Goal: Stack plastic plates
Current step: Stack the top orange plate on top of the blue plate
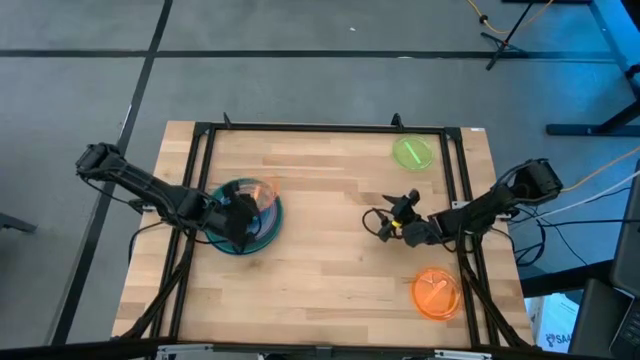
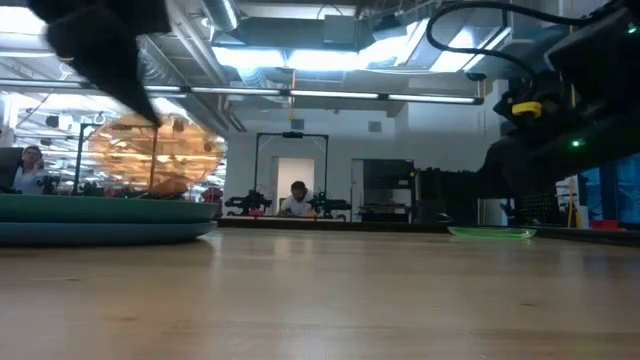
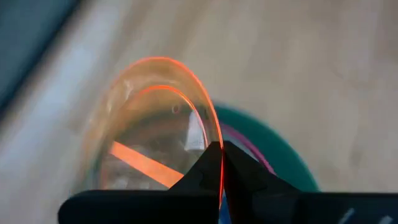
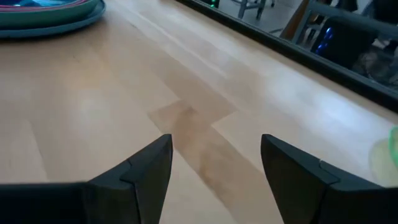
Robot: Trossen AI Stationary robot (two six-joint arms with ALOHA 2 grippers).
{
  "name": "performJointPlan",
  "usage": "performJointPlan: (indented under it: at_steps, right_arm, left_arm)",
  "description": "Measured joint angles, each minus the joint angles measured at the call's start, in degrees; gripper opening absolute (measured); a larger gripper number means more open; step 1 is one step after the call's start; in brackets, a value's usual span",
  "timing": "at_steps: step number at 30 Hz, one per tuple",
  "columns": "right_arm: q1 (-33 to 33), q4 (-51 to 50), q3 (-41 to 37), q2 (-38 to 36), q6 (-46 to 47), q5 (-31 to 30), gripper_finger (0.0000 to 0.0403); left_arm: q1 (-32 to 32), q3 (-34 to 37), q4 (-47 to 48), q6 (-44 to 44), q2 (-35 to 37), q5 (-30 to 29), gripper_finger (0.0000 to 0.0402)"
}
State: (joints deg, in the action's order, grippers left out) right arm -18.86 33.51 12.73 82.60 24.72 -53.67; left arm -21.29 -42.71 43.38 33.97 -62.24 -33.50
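A stack of plates (image 1: 243,232) with a teal one at the bottom sits on the table's left half; it also shows in the low view (image 2: 100,220). My left gripper (image 1: 238,215) is above it, shut on a clear, orange-rimmed plate (image 1: 260,193). My right gripper (image 1: 384,222) hovers open over bare wood right of centre, touching nothing. A lime plate (image 1: 413,152) lies flat near the far right corner. An orange plate (image 1: 436,292) lies flat near the near right edge. My left gripper pinches the clear orange-rimmed plate's rim (image 3: 214,134) between its two fingers (image 3: 249,177), coming from above. The plate (image 2: 150,150) stands tilted up on edge over the stack. Whether its lower edge touches the stack (image 3: 283,149), I cannot tell.
A black frame (image 1: 320,128) runs along the table's far side and both flanks. Bare wood lies between the stack and my right gripper (image 4: 214,162). Across the room behind the table, people sit at desks (image 2: 297,200).
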Motion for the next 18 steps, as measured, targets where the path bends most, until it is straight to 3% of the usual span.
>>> performJointPlan:
  at_steps: [4,9,13,18]
  right_arm:
    - [0.7,0.9,0.0,0.0,0.5,1.0,0.0238]
    - [0.6,0.8,0.0,0.0,0.1,0.5,0.0238]
    - [1.8,1.9,0.0,0.1,-1.0,-2.3,0.0238]
    - [3.6,3.0,0.0,0.9,-2.7,1.0,0.0238]
  left_arm:
    - [-0.5,0.9,5.4,3.9,-0.9,6.8,0.0002]
    - [-0.2,2.8,3.9,2.9,-1.3,7.5,0.0013]
    - [2.3,3.7,3.8,2.2,-1.3,8.2,0.0053]
    - [5.5,3.6,1.6,2.8,-1.3,14.0,0.0116]
